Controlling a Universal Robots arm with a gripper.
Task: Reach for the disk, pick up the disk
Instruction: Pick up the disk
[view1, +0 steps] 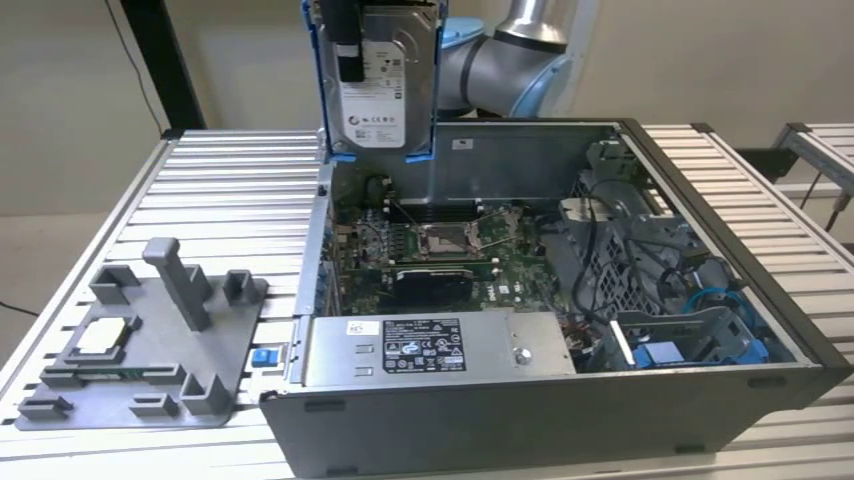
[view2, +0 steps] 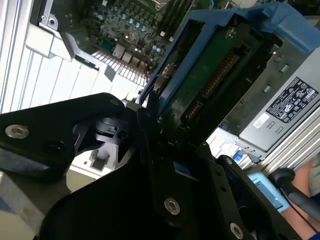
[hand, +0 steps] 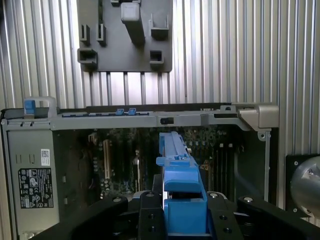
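The disk (view1: 384, 85), a silver-grey drive with a white label in a blue bracket, hangs upright in the air above the back left corner of the open computer case (view1: 534, 420). My gripper (view1: 358, 58) is shut on it, with one black finger lying across its labelled face. In the first wrist view the blue bracket (hand: 179, 170) stands edge-on between my gripper's (hand: 181, 212) black fingers. The second wrist view shows the disk's green circuit-board underside (view2: 210, 75) clamped in my gripper (view2: 162, 125).
Under the disk lie the motherboard (view1: 441, 245) and a long grey box with a sticker (view1: 427, 350). Blue cables and a drive bay (view1: 694, 330) fill the case's right end. A grey fixture plate (view1: 147, 340) holding a small square chip (view1: 104, 338) sits on the slatted table (view1: 227, 190).
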